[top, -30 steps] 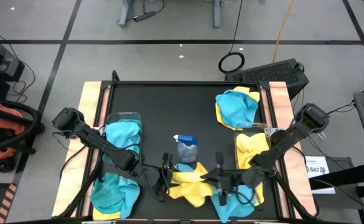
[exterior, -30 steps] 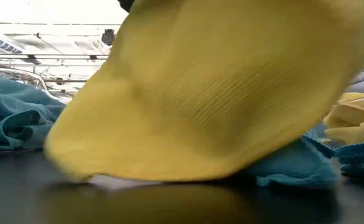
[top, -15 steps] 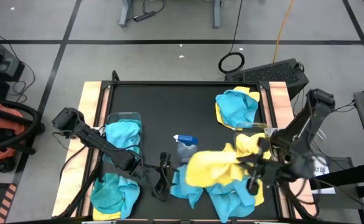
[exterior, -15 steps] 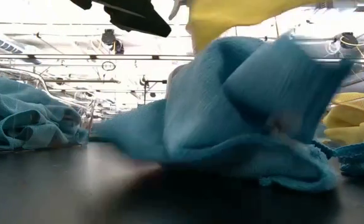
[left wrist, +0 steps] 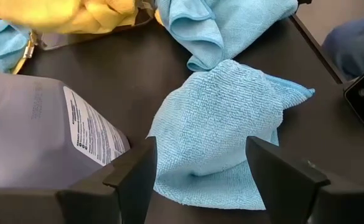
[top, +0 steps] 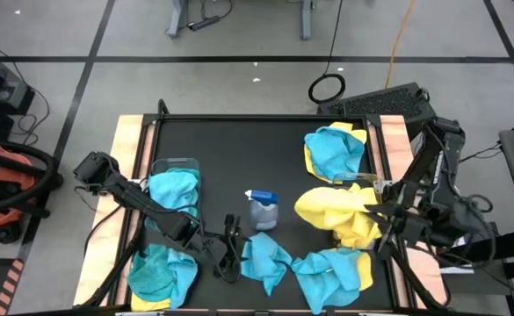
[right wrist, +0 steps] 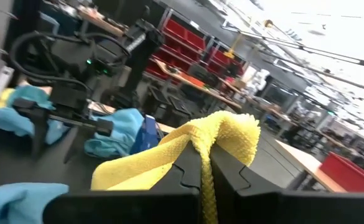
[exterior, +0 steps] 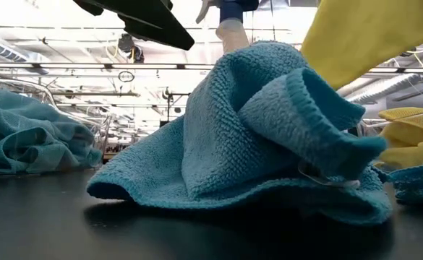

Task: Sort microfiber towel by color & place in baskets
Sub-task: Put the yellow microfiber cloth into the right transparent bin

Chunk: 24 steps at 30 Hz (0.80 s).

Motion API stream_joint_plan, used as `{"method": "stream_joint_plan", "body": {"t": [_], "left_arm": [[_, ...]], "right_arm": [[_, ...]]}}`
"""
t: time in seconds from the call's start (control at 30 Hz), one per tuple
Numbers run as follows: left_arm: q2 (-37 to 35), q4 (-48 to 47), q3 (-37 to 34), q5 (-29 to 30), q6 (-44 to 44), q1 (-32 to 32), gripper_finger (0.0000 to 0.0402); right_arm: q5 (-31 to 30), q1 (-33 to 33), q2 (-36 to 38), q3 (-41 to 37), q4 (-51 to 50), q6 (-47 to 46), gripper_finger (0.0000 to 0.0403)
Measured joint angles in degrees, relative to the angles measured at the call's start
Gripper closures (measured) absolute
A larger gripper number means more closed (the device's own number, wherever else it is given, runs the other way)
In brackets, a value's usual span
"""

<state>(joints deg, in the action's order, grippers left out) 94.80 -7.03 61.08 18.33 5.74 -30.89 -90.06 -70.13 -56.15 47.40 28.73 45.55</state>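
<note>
At three o'clock the yellow towel (top: pixel 336 213) hides the right basket beneath it. The spray bottle (exterior: pixel 229 29) stands mostly behind the teal towel (exterior: pixel 269 137), its top cut off.

The left arm reached in from the table's left edge and lay along its near side, its left gripper (top: pixel 230 250) held well above the surface with the two dark fingers (left wrist: pixel 132 180) spread apart and nothing between them. The right arm stood raised at the table's right edge, folded at the elbow, and the right gripper (top: pixel 381 219) was lifted clear of the surface (fingers (right wrist: pixel 188 171) pressed together, pinching a yellow towel (top: pixel 331 211) that hung from them).
</note>
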Motion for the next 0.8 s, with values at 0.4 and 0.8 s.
{"method": "stream_joint_plan", "body": {"t": [0.4, 0.8], "left_arm": [[0.0, 0.0, 0.0, 0.0, 0.0, 0.0, 0.015], [0.0, 0.1, 0.0, 0.0, 0.0, 0.1, 0.015]], "right_arm": [[0.2, -9.4, 5.1, 0.0, -2.8, 0.3, 0.0402], [17.3, -10.8, 7.5, 0.0, -8.4, -2.1, 0.0402]]}}
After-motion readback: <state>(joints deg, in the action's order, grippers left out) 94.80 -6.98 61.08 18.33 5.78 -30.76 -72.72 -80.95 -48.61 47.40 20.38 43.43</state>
